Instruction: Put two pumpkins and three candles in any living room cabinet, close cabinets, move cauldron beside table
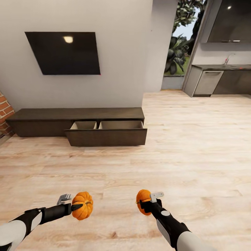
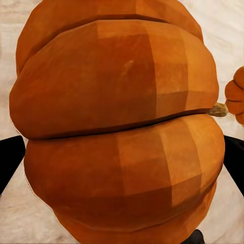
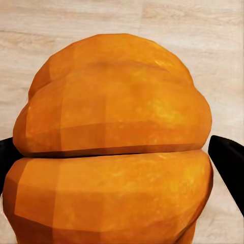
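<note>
Bare wood floor [image 1: 181, 153] lies open up to the cabinet [image 1: 76, 120], drawer [image 1: 106, 134] pulled out.
Both arms reach forward low: left gripper [image 1: 75, 205] clamped on one pumpkin [image 1: 83, 205], right gripper [image 1: 148, 201] on the other pumpkin [image 1: 142, 200].

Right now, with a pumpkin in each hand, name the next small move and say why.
Probably roll forward toward the cabinet: its drawer stands open, yet both pumpkins, left and right, are held over bare floor, well short of it.
</note>
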Controlling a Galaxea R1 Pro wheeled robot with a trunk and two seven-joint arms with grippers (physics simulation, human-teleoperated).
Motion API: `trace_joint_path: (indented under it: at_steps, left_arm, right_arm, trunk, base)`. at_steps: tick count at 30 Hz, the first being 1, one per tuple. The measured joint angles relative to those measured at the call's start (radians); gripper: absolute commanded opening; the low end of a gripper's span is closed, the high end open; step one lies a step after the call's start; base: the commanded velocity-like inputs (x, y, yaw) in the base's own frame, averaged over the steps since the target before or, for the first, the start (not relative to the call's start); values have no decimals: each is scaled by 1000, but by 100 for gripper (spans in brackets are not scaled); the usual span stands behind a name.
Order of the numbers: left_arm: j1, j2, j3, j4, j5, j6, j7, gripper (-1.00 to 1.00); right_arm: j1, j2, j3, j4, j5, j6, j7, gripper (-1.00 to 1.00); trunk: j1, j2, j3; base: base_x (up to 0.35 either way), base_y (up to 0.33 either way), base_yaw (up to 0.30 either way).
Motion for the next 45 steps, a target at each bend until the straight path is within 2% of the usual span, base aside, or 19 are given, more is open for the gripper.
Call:
trace_joint_path:
  at_steps: [45]
  left_arm:
    - [0,1,0,0,0,0,-1,-100]
  right_arm:
    - [0,0,0,0,0,-4,0,-100]
  trunk:
    - [0,0,0]
  base:
    - [337,-1,0]
